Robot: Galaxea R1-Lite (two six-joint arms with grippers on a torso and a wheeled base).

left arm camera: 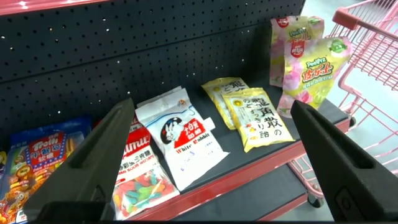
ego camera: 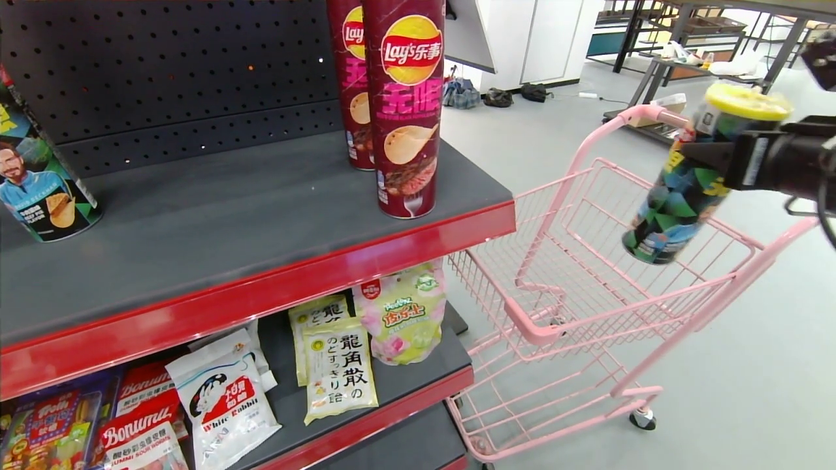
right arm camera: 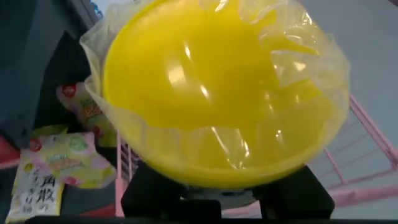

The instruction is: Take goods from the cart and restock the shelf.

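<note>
The right gripper (ego camera: 728,160) is clenched around the upper part of a can (ego camera: 679,196) with a yellow lid (ego camera: 748,101) — the can hangs tilted, its bottom end above the basket of the pink cart (ego camera: 627,117). The left gripper (left arm camera: 211,112) is spread wide with nothing in it, facing the lower shelf (left arm camera: 261,180), where a white bag (left arm camera: 186,140), yellow bags (left arm camera: 255,115) and a green-and-pink bag (left arm camera: 314,74) are set out. On the upper shelf (ego camera: 228,215) two red cans (ego camera: 405,111) stand near the right end — a third can (ego camera: 46,189) stands far to the left. The floor (ego camera: 751,365) is grey, and tables (ego camera: 686,59) stand in the room behind.
</note>
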